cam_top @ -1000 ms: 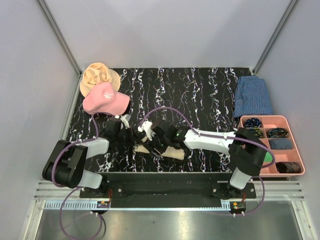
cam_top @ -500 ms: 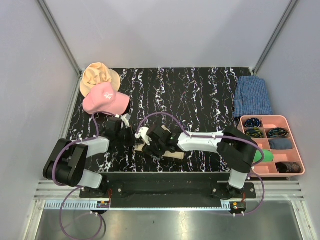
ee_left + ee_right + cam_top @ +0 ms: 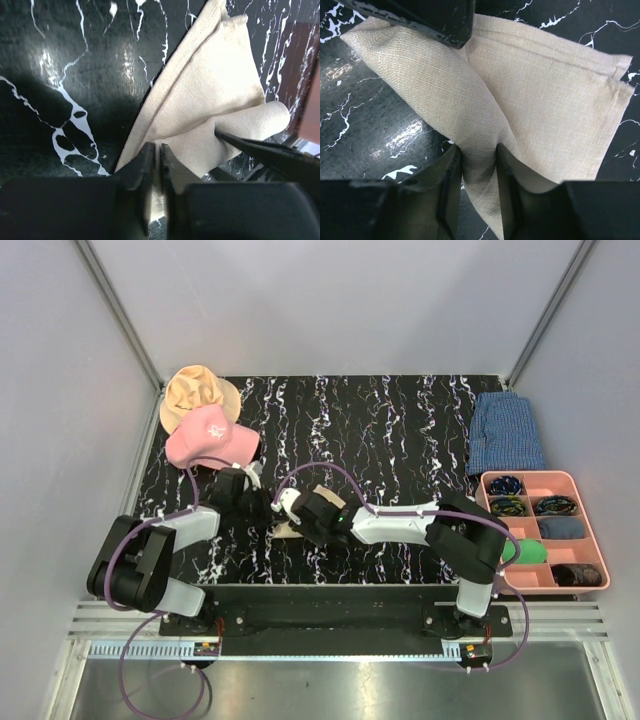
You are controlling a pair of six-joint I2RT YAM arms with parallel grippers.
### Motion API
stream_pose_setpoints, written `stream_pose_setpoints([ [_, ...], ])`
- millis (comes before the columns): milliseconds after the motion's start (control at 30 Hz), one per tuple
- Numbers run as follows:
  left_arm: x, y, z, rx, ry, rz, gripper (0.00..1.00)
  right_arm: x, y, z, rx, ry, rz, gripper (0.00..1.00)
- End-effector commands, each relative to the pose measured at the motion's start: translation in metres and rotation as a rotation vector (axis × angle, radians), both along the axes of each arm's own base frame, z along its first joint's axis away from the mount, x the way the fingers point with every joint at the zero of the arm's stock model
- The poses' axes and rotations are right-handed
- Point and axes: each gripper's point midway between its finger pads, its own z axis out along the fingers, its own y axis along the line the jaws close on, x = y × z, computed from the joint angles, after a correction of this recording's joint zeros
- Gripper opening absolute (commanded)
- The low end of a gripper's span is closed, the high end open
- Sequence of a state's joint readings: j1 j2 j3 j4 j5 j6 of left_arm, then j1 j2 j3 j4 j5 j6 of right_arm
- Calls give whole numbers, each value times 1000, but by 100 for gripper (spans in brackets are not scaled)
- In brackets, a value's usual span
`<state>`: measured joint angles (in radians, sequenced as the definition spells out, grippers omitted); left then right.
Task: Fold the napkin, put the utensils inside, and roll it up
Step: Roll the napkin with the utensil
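The beige napkin (image 3: 318,493) lies partly rolled near the table's front, mostly hidden under both grippers in the top view. In the left wrist view the napkin (image 3: 210,95) spreads ahead in folded layers, and my left gripper (image 3: 156,152) is shut on its near edge. In the right wrist view my right gripper (image 3: 479,155) pinches a rolled fold of the napkin (image 3: 540,90). In the top view the left gripper (image 3: 262,510) and right gripper (image 3: 300,517) sit close together. The utensils are not visible.
A pink cap (image 3: 210,437) and a tan hat (image 3: 196,390) lie at the back left. A blue checked cloth (image 3: 506,432) lies at the back right. A pink compartment tray (image 3: 592,525) with small items stands at the right.
My right gripper has moved down to the napkin, closing on it. The visible patch of napkin has shrunk and shifted left and slightly back.
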<state>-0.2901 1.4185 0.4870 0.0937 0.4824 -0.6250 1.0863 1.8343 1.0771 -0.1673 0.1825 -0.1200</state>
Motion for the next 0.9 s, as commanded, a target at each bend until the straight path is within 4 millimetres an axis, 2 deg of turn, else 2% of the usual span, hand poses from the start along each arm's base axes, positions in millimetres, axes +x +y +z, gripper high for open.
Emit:
stream_pose_setpoints([
  [0,21,4,16,42,-56,27,25,-13,-25,-30,-123,75,-14,32],
  [33,24,7,18,58,-64,35,33,-17,-25,-30,-123,98,-3,29],
  [67,33,12,26,84,-100,63,48,-19,-24,-29,-121,110,-1,26],
  [100,31,18,24,120,-86,72,53,-21,-23,-27,-115,126,-8,21],
  [133,34,24,31,141,-106,90,58,-26,-23,-26,-123,156,-2,18],
  [167,38,37,28,193,-104,140,67,-29,-22,-24,-119,173,-1,17],
  [233,33,47,30,217,-108,170,71,-39,-18,-19,-108,237,8,14],
  [433,20,51,35,194,-165,181,72,-58,-3,-12,-74,404,35,12],
  [500,15,64,28,248,-151,223,70,-59,-5,-15,-93,451,24,11],
  [567,9,69,26,249,-160,241,69,-60,3,-9,-61,497,41,10],
  [733,-1,56,38,147,-238,204,67,-51,6,-3,12,604,10,10],
  [767,2,53,44,122,-277,192,67,-50,6,-3,21,624,6,10],
  [800,-4,50,43,105,-282,175,67,-53,9,-1,38,660,20,10],
  [867,-3,40,53,44,-333,139,67,-51,8,-2,56,700,12,10],
])
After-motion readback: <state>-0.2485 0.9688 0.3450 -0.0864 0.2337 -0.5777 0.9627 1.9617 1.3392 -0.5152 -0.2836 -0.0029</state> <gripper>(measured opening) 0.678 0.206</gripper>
